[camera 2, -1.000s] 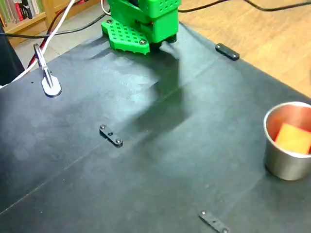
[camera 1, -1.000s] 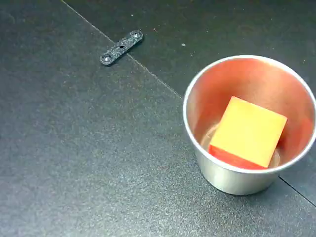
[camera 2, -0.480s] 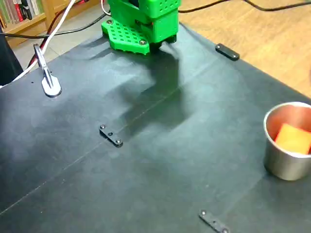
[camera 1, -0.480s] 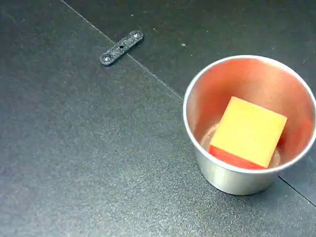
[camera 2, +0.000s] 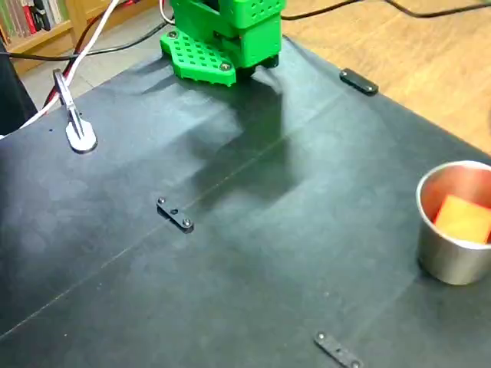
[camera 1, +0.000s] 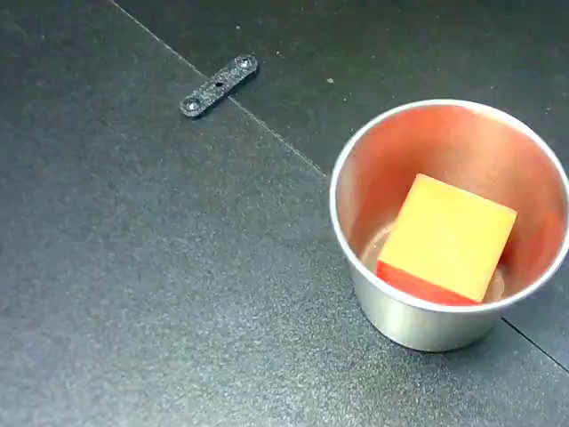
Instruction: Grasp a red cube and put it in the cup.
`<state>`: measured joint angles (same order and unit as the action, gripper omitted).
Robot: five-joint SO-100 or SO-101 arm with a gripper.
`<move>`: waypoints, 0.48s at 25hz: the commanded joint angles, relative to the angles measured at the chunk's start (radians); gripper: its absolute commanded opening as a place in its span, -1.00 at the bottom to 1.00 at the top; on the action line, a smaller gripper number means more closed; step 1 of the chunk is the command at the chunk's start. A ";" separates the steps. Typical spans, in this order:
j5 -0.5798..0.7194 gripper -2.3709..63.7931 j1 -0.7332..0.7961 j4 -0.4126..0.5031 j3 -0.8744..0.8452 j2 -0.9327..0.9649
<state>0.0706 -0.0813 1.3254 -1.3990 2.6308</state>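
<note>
The red cube (camera 1: 449, 236) lies inside the silver metal cup (camera 1: 418, 325), tilted, with its lit top face yellow-orange and a red edge low at the front. In the other fixed view the cube (camera 2: 462, 218) shows inside the rim of the cup (camera 2: 449, 264), which stands at the right edge of the black mat. Neither fixed view shows the gripper. Only the arm's green base (camera 2: 222, 38) is seen, at the top of the mat, with the arm's shadow falling below it.
A small black bracket (camera 1: 218, 85) lies on a mat seam left of the cup. Similar brackets (camera 2: 175, 215) (camera 2: 358, 81) (camera 2: 337, 353) dot the mat. A metal clamp (camera 2: 77, 130) stands at the left, with cables behind. The mat's right edge drops to wooden floor (camera 2: 430, 54).
The arm's shadow on the mat has drifted slightly to the left. The cube and the cup have not moved.
</note>
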 commanded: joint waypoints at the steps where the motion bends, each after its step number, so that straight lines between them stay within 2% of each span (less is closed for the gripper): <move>1: 0.002 0.24 0.005 -0.012 -0.003 -0.011; 12: 0.000 0.24 0.003 -0.012 -0.003 -0.009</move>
<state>0.0706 -0.0813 1.3254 -1.3990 2.6308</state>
